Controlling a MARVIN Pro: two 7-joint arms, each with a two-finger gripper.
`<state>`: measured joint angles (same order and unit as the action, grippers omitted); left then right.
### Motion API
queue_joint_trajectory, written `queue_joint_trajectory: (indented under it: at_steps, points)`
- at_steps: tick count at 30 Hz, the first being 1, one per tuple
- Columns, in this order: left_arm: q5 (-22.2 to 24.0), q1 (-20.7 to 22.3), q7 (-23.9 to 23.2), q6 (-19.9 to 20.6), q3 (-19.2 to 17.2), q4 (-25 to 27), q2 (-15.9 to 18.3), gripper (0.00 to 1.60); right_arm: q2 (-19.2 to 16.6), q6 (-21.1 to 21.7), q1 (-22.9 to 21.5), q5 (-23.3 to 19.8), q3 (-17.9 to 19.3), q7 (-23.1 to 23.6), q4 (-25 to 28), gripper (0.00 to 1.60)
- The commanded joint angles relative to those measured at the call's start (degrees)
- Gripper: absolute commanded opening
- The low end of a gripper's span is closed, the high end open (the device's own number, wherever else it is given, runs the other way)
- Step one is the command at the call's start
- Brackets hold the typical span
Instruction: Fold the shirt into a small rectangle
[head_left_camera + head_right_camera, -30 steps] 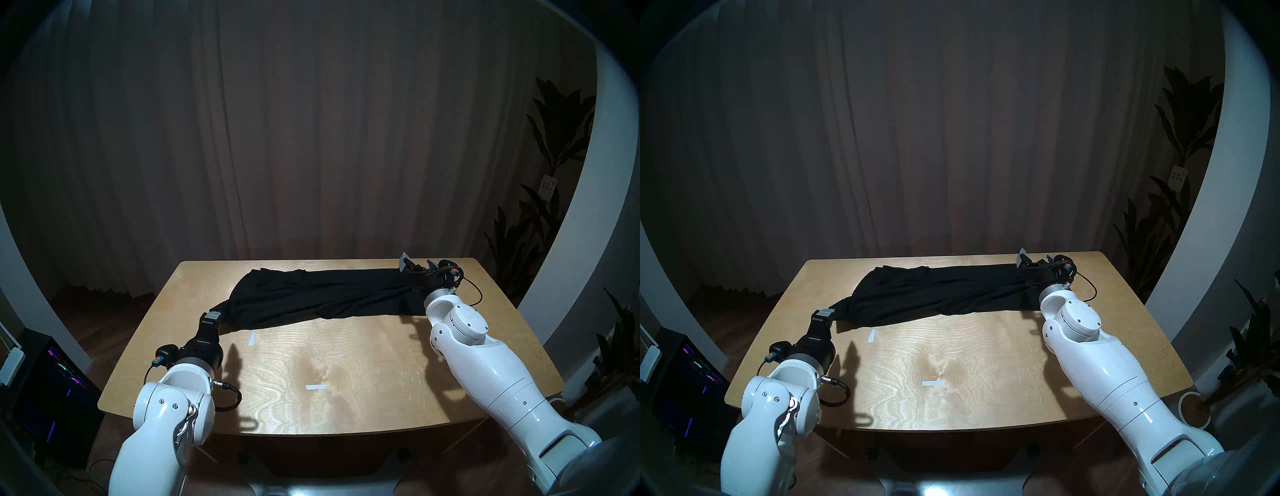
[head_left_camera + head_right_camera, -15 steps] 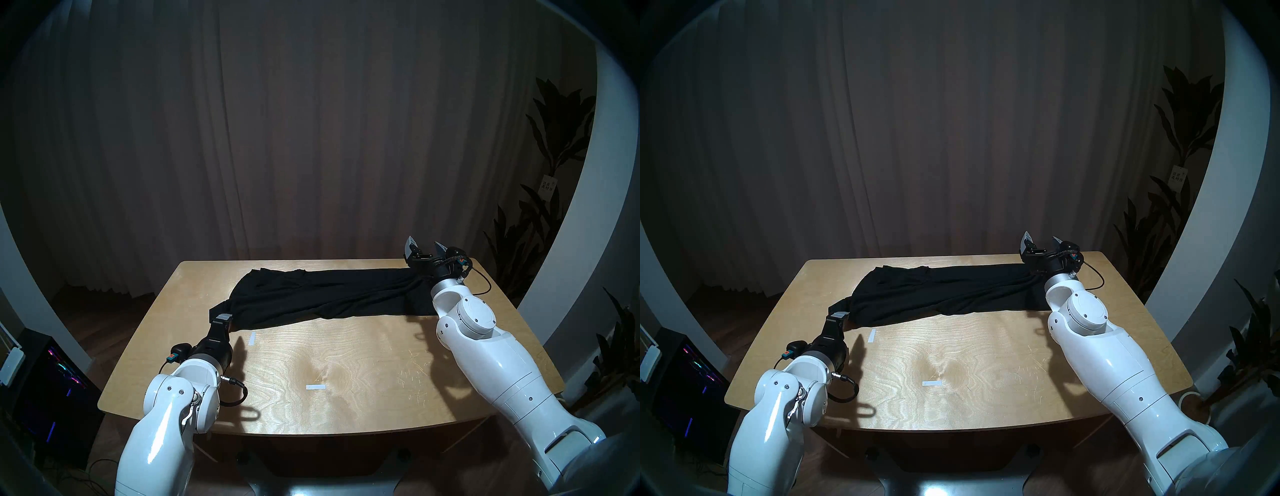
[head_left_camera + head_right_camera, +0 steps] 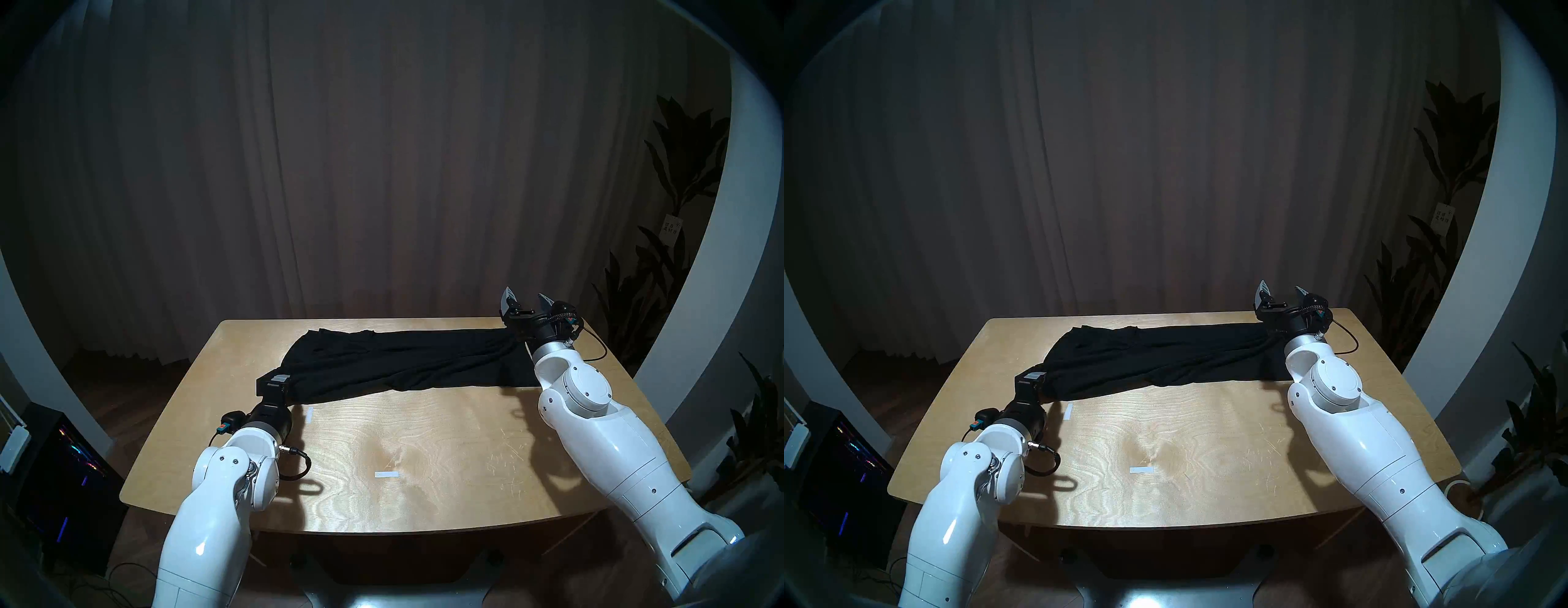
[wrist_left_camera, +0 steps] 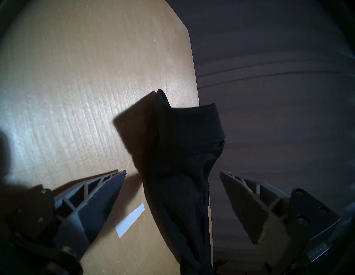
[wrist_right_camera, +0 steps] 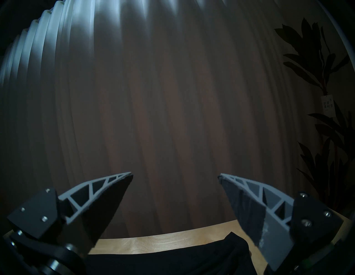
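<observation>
Black shirt (image 3: 394, 361) lay stretched and wrinkled across the desk (image 3: 424, 446) at 12 o'clock, no clean fold visible. Left claw (image 4: 172, 172) was spread, sleeve lying loose between its fingers; right claw (image 5: 175, 175) was released, empty, raised above the 2 o'clock end. Folding looked barely started; all rectangle folds remained.

Shirt (image 3: 399, 361) across table's (image 3: 424, 488) far half; tape strips (image 3: 387, 474) nearer, on the table

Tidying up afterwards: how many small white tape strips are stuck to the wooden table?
2. One white tape strip lies beside the left gripper, near the black shirt. The other sits mid-table nearer the robot. The shirt may hide more.
</observation>
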<state>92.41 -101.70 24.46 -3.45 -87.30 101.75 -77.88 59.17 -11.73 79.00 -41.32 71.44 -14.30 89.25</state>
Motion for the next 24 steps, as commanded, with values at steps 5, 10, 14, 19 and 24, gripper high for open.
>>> queue_joint_trajectory:
  at_steps: [5,10,14,19,24]
  points:
    - [-2.86,8.98,-3.29,-3.82,0.24,-5.43,-1.83,1.60,-0.73,-0.66,1.76,0.18,0.85,-1.30,3.31,1.60]
    - [-3.03,10.85,-4.07,-3.91,0.11,-8.80,-1.66,1.60,-1.09,-0.62,2.86,0.31,1.20,-2.32,4.66,1.60]
    - [-2.70,12.48,-4.56,-2.86,0.50,-11.61,-1.57,1.60,-1.39,-0.52,3.43,0.44,1.48,-3.09,5.73,1.60]
    - [-2.69,14.31,-5.32,-1.01,1.28,-14.50,-1.01,1.60,-1.60,-0.39,4.01,0.84,1.73,-4.27,6.86,1.60]
    - [-3.10,15.44,-5.38,0.74,2.11,-15.67,-0.19,1.60,-1.65,-0.32,4.68,1.21,1.68,-5.31,7.83,1.60]
